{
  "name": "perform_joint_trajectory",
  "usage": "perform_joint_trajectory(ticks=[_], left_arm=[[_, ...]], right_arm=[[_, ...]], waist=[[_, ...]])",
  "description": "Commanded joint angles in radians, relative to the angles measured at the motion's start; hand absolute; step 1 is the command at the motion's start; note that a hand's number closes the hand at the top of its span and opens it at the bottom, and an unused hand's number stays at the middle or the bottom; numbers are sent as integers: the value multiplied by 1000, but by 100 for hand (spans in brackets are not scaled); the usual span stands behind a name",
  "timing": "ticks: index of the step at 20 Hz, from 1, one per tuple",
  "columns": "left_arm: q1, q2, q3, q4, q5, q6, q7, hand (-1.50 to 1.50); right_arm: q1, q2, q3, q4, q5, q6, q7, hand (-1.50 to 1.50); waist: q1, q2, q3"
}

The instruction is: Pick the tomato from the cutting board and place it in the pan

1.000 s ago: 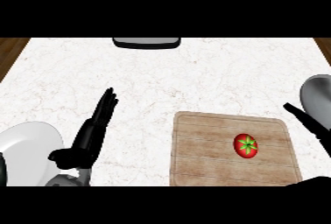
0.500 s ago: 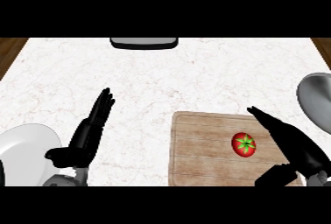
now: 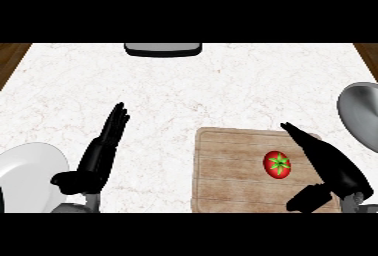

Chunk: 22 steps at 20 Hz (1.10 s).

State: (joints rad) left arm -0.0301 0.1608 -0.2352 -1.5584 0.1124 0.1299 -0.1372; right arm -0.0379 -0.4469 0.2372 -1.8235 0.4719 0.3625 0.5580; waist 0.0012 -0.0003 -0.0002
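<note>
marble counter: right hand, fingers straight, beside tomato on cutting board; pan beyond.

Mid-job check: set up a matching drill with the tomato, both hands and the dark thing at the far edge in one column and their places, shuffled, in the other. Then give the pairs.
Things
1. tomato
2. left hand
3. right hand
4. dark object

Places
A. over the right edge of the cutting board, fingers straight
B. at the far edge of the counter
C. over bare counter, left of the board
D. on the board, right of its middle

Pairs: 1-D, 2-C, 3-A, 4-B
</note>
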Motion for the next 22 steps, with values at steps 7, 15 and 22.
perform_joint_trajectory(ticks=[7,15,22], left_arm=[[72,-47,-2,-55,-41,-43,-4,0],[44,-48,52,-63,-54,-81,33,0],[8,-55,74,-58,-54,-72,69,0]], right_arm=[[-54,148,-5,163,139,-44,-74,-150],[-78,179,-48,317,200,-26,-150,-150],[-110,123,0,390,283,-16,-287,150]], waist=[[3,0,0],[1,0,0],[1,0,0]])
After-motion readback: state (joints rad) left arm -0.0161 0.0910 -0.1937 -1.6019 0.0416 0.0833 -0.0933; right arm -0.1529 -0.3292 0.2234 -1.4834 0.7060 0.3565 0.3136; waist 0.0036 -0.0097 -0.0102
